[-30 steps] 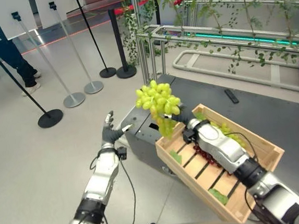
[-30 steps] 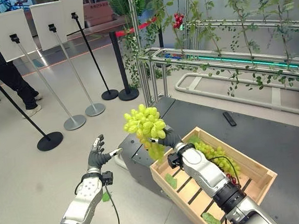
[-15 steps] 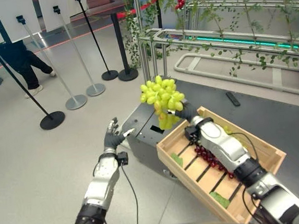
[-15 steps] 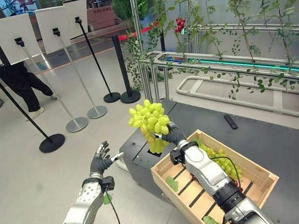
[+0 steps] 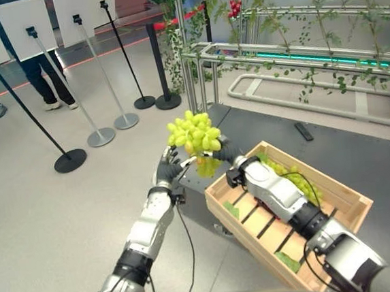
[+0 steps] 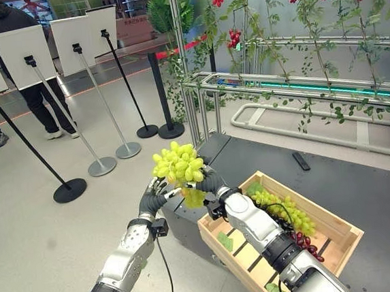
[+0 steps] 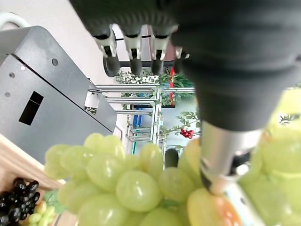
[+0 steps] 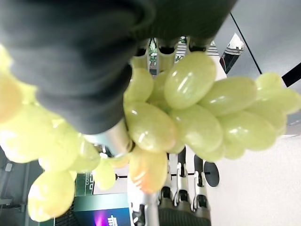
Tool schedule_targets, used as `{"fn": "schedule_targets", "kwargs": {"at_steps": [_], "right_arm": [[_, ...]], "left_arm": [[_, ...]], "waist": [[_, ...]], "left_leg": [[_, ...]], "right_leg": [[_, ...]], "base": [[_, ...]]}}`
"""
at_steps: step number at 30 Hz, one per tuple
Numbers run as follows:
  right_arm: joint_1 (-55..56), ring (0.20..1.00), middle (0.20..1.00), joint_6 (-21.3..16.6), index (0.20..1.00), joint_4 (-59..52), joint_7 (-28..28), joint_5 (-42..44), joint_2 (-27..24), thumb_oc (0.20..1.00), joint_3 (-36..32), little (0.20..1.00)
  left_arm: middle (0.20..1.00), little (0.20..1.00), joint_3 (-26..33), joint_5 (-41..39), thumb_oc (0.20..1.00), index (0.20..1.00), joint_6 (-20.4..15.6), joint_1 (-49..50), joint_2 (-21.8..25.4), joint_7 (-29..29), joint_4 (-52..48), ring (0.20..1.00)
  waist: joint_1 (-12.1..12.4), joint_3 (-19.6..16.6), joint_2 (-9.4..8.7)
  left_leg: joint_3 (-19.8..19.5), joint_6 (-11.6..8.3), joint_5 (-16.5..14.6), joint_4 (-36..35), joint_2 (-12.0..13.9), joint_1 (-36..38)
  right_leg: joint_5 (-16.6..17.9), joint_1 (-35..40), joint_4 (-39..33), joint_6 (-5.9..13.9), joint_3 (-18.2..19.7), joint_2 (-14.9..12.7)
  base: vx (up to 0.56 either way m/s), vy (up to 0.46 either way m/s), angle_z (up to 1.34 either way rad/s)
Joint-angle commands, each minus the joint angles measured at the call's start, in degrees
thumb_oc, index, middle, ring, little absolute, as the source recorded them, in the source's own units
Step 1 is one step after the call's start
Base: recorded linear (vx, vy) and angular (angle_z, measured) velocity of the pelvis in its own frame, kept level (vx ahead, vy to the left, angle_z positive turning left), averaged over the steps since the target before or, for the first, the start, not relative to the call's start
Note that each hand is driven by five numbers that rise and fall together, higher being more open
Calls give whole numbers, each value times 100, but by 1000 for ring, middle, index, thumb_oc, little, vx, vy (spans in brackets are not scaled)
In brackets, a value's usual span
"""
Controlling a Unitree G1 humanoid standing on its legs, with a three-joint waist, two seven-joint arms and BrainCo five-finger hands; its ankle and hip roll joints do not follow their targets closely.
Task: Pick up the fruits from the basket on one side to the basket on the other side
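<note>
Grapes [image 5: 194, 134], a green bunch, hang clenched in the right hand [image 5: 225, 158] off the crate's [image 5: 336, 192] far left corner. The left hand [image 6: 153, 199] waits just beside them, fingers spread. More grapes lie in the crate, so most work remains.

A pale glossy floor [image 6: 31, 228] carries black stanchions [image 6: 69, 190], white sign boards [image 6: 22, 48], a metal vine trellis [image 6: 299, 85] and standing people [image 6: 40, 98].
</note>
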Motion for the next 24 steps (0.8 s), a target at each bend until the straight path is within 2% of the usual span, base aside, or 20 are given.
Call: {"fn": "schedule_targets", "kwargs": {"at_steps": [1,7,9,24], "right_arm": [[-719,200,200,-363,200,-21,88,363,630,200,293,200],[-880,200,200,-304,200,132,214,382,642,200,436,200],[-1014,200,200,-245,200,214,278,329,547,200,441,200],[-1457,200,200,-248,200,739,58,45,-19,200,-174,200]], "left_arm": [[1000,1000,-388,-320,1000,1000,-343,-791,-189,-18,241,1000],[1000,1000,-493,-411,1000,1000,-269,-924,-80,-283,512,1000],[1000,1000,-467,-359,1000,1000,-209,-892,115,-445,533,1000],[1000,1000,121,-443,1000,1000,-301,-322,383,-443,507,1000]], "waist": [[28,-305,-200],[20,-311,-181],[44,-330,-174],[189,-402,-230]], "left_leg": [[34,-46,-933,521,63,-153],[40,-44,-931,534,60,-157],[41,-50,-933,538,63,-154],[16,-54,-955,495,54,-94]], "right_leg": [[211,-90,-234,133,-66,-316],[222,-97,-224,140,-64,-316],[227,-96,-233,141,-62,-311],[249,-11,-290,160,-112,-317]], "base": [[0,0,0],[0,0,0],[0,0,0],[0,0,0]]}}
